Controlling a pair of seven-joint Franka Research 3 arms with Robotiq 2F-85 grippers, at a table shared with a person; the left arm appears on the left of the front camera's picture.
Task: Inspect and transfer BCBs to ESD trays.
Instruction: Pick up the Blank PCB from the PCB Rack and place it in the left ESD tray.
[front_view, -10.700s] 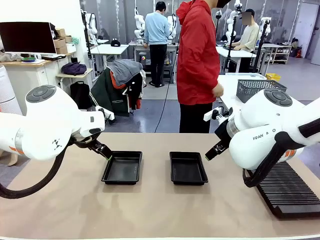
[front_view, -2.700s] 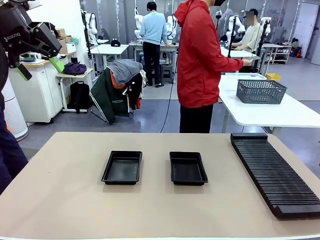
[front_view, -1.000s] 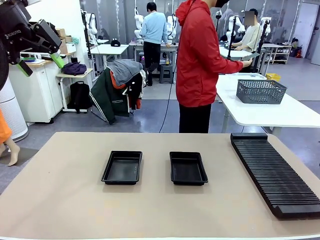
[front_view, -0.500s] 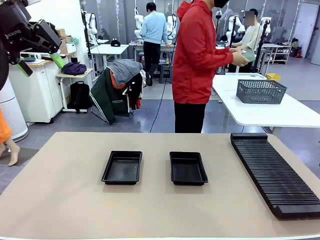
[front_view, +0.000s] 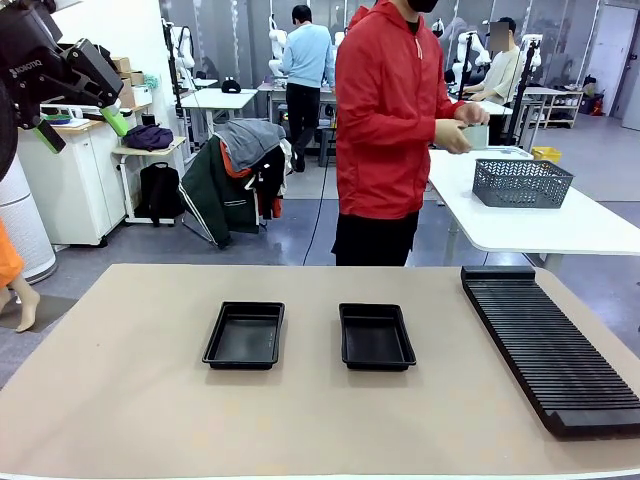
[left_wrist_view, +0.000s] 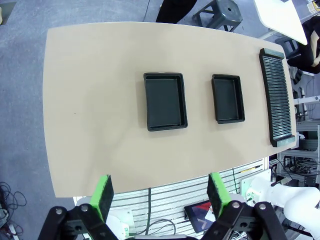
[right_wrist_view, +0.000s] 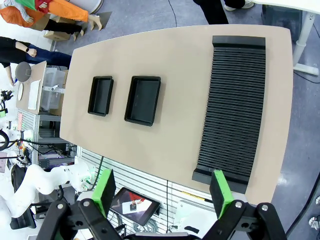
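ESD trays (front_view: 245, 336) sit bare side by side left of the rack (front_view: 545, 340), ready for BCBs, none lying near it; left gripper (left_wrist_view: 160, 187) and right gripper (right_wrist_view: 162, 182) hang high above it, spread and empty, likely awaiting a handover.

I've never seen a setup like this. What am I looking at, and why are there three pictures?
This is a two-armed robot at a tan table. The front picture looks across the table at a person in a red jacket. The other two look down from cameras on the raised arms' wrists, past the left arm's black green-padded fingers and the right arm's fingers. Both pairs stand open, holding nothing. On the table lie a shallow black plastic tray, a second black tray beside it, both empty, and a long black ribbed rack. What the person's hands hold is too small to tell.
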